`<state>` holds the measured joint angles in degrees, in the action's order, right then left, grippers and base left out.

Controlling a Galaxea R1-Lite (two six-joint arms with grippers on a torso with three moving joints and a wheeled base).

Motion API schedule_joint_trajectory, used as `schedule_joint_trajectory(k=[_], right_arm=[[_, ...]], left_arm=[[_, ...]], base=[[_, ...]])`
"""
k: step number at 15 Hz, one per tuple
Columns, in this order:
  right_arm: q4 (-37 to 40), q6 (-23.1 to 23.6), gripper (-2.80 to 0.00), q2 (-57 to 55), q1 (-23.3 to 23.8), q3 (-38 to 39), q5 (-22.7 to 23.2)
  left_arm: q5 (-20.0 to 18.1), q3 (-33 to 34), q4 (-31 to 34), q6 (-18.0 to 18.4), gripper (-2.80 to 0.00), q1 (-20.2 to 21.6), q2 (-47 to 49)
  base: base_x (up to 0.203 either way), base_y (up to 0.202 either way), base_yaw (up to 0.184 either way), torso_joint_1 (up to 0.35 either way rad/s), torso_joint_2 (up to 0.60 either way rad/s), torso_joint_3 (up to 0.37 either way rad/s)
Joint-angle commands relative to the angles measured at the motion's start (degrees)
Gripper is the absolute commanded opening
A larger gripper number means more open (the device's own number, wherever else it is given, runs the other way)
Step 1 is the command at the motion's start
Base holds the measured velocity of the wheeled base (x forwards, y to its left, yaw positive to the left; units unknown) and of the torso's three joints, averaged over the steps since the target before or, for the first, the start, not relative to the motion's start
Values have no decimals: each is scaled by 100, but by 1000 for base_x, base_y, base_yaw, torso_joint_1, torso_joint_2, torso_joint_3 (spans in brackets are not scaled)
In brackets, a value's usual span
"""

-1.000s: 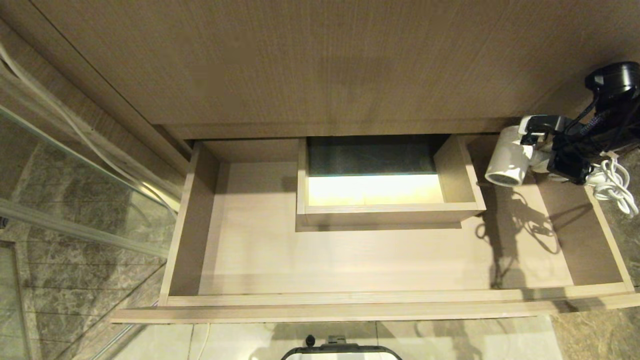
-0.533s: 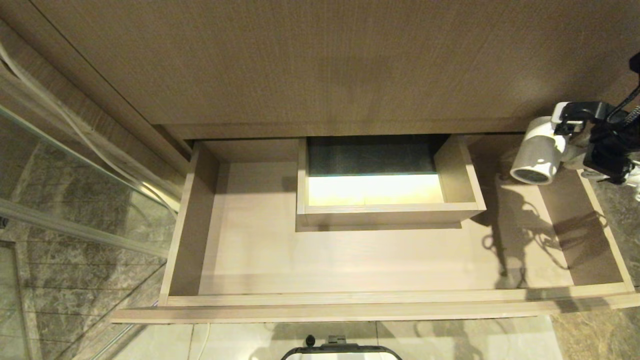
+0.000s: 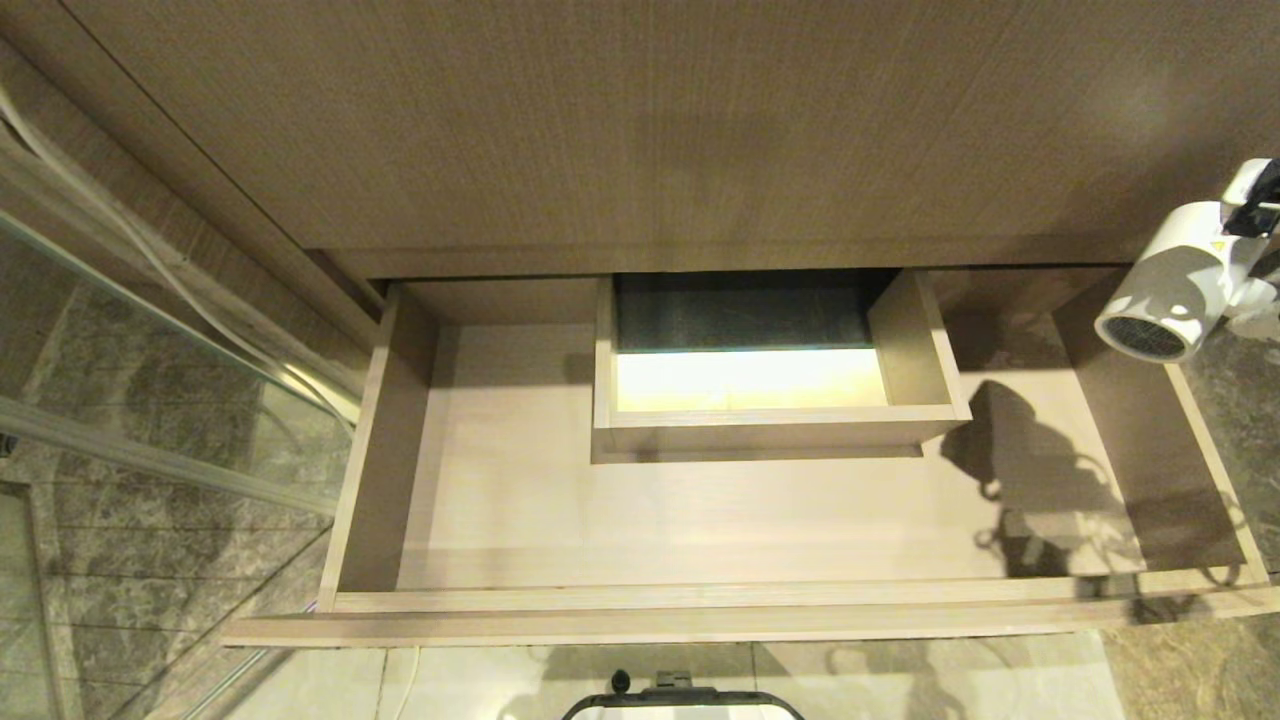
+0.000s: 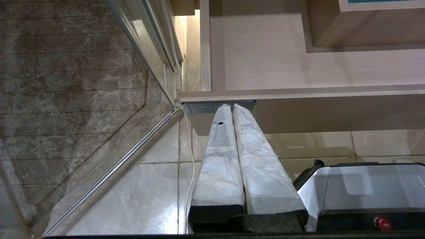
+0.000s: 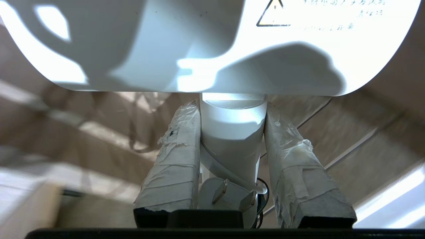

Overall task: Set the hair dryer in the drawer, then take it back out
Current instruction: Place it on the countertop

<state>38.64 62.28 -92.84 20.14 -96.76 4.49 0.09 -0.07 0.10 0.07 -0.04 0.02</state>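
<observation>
Nearest the robot, the left gripper (image 4: pixel 231 108) hangs parked below the drawer's front edge, its two taped fingers pressed together with nothing between them. Floor tiles and the robot's base lie under it.

Next out is the drawer (image 3: pixel 700 600), pulled wide open. Its floor is bare, with only a boxed cutout (image 3: pixel 770 420) at back centre, and a shadow of dryer and cord falls on the right part.

Far right, above the drawer's right back corner and partly past its side wall, is the hair dryer (image 3: pixel 1170 290). It is in the air, grey grille tilted down toward the robot. The right gripper (image 5: pixel 232 132) has it by the handle: its padded fingers (image 5: pixel 176 159) sit either side of the short white stem just under the barrel, partly closed and snug on it. The plug sits behind, between the finger bases.

Handling, as a judgement:
- Small hard plastic shell, probably light and rigid.
- Smooth and glossy, so likely slippery. The taped pads help.
- The barrel overhangs the grip, so it may pivot in the fingers if swung fast.
- The handle is the right hold. The barrel looks too wide and round.
- The cord is the loose part and could snag the drawer wall.

Beyond it all is the tall wood panel (image 3: pixel 640 130).
</observation>
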Motion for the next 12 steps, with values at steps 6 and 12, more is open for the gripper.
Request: schedule_joint_trajectory(k=[6, 12], right_arm=[[266, -686, -280, 1085, 16, 423, 8], [249, -1054, -280, 1713, 17, 738, 26]], left_arm=[[0, -1, -1, 1, -280, -3, 5], [0, -1, -1, 1, -280, 0, 2]], base=[[0, 0, 0, 0, 0, 0], [0, 0, 0, 0, 0, 0]])
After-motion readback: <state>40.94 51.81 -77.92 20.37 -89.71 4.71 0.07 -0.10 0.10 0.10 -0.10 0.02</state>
